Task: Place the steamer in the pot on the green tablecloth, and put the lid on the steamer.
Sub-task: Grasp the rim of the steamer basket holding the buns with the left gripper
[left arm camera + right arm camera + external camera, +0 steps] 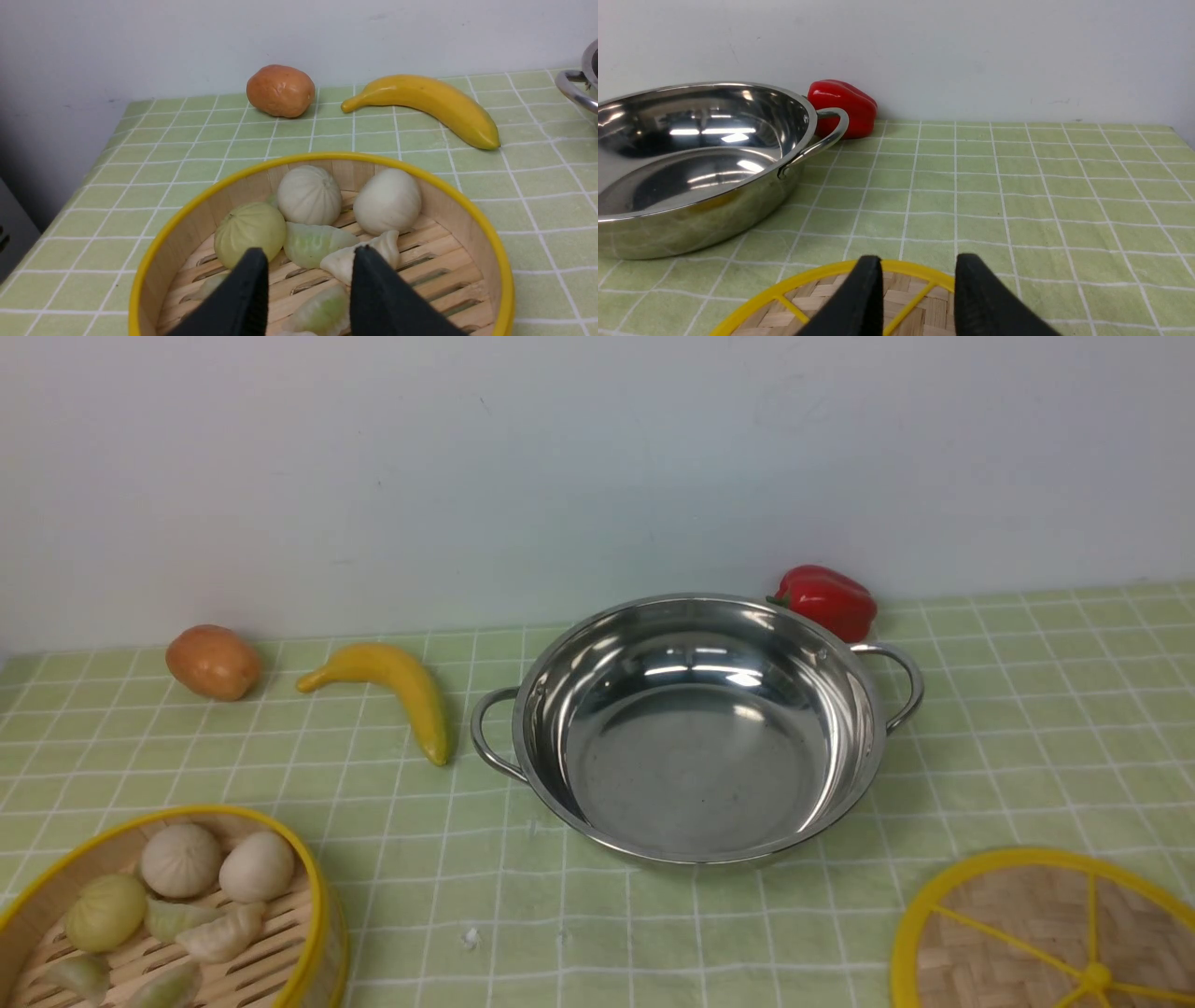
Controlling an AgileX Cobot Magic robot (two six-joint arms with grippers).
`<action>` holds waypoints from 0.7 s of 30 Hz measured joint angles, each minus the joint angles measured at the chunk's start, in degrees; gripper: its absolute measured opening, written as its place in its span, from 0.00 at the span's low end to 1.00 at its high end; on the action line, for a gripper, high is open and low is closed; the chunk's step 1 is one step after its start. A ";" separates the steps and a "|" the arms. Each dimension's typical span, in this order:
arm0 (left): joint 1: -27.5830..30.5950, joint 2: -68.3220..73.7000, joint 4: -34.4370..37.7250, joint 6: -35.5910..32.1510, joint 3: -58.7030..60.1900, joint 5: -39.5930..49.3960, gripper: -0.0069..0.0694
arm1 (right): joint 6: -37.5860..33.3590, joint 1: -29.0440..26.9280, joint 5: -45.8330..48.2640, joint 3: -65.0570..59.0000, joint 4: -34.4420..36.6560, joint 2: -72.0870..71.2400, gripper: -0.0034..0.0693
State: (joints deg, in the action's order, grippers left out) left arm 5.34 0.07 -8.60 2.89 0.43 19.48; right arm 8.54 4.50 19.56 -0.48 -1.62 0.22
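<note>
The steamer [316, 905] stands at the front left of the green tablecloth [1027, 709], with white and pale green buns and dumplings on its slatted floor. In the left wrist view my left gripper [309, 252] hovers open over the steamer [467, 219], with nothing between its fingers. The shiny pot [691, 756] sits empty in the middle. The woven lid [1027, 915] lies flat at the front right. My right gripper [918, 258] hangs open over the lid [822, 303], holding nothing, with the pot [691, 186] beyond it. Neither gripper shows in the front view.
A brown-orange round fruit [214, 661] and a yellow banana [392, 686] lie behind the steamer, left of the pot. A red pepper [826, 599] sits behind the pot by its right handle. A pale wall closes the back. The table's left edge [100, 154] drops off.
</note>
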 joint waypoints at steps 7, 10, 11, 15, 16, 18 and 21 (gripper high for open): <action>0.00 0.00 0.00 0.00 0.00 0.00 0.41 | 0.00 0.00 0.00 0.00 0.00 0.00 0.38; 0.00 0.00 0.07 0.00 0.00 -0.06 0.41 | 0.00 0.00 0.00 0.00 0.00 0.00 0.38; 0.00 0.00 1.30 0.42 0.00 -0.76 0.41 | 0.00 0.00 0.00 0.00 0.00 0.00 0.38; 0.00 -0.07 6.80 2.16 0.00 -3.73 0.41 | 0.00 0.00 0.00 0.00 0.00 0.00 0.38; 0.00 -0.07 9.53 2.41 0.00 -5.59 0.41 | 0.00 0.00 0.00 0.00 0.00 0.00 0.38; 0.00 -0.07 13.98 2.83 0.00 -8.33 0.41 | 0.00 0.00 0.00 0.00 0.00 0.00 0.38; 0.00 -0.07 20.07 3.73 0.00 -13.51 0.41 | 0.00 0.00 0.00 0.00 0.00 0.00 0.38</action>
State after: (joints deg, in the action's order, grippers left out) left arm 5.34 0.00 11.47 6.63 0.43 5.97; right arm 8.54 4.50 19.56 -0.48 -1.62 0.22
